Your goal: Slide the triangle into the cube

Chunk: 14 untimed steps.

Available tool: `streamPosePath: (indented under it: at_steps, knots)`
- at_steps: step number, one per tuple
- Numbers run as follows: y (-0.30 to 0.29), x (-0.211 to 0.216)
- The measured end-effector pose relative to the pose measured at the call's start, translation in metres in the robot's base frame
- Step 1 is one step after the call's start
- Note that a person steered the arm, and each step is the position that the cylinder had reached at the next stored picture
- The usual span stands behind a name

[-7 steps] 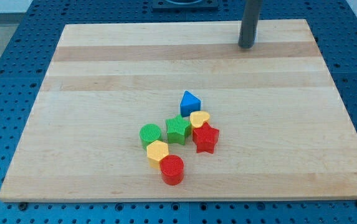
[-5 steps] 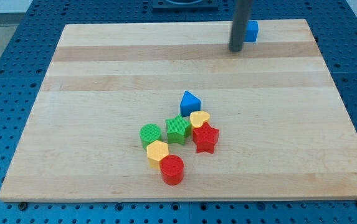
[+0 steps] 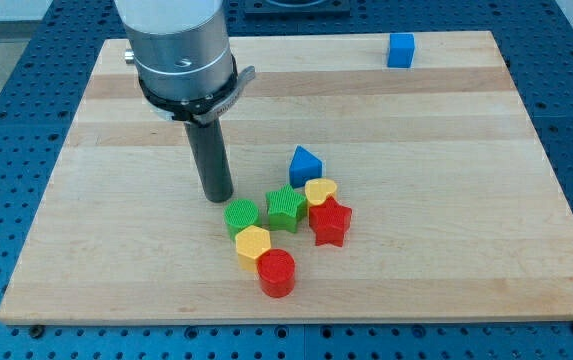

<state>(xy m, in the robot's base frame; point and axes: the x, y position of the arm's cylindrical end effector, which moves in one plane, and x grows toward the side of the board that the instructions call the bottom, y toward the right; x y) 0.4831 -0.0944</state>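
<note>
A: Where's your tip rn?

B: Look at my tip (image 3: 217,197) — it's down on the wooden board (image 3: 116,260), just above the green cylinder (image 3: 242,216) and to the view's left of the green star (image 3: 285,207). No gripper on this rig, so nothing is clenched or let go; the rod only shoves, and at this moment it touches no block as far as you can see.

A: Why park there?

B: My guess — it sits on the view's lower-left side of the blue triangle (image 3: 305,163), opposite the blue cube (image 3: 400,50), which is up near the view's top-right corner. A push from that side would drive the triangle toward the cube. Trouble is, the green star lies near that line, so you'd want to watch it doesn't get dragged along.

A: And the triangle itself?

B: Small blue wedge, apex up, at the top of the cluster, apparently touching the yellow heart (image 3: 321,191) below it; well apart from the cube. Rest of the pile — red star (image 3: 330,222), yellow hexagon (image 3: 253,245), red cylinder (image 3: 277,272) — sits lower, out of the way.
</note>
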Motion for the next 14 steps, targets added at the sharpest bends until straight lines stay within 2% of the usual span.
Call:
streamPosePath:
  at_steps: [2,3,4,5,6,8,9,11,14]
  knots:
    - [0.086,0.002]
    - [0.109,0.001]
    - [0.111,-0.017]
    - [0.111,-0.020]
    - [0.082,-0.021]
    - [0.081,-0.042]
    - [0.088,-0.065]
    - [0.092,-0.141]
    - [0.094,-0.200]
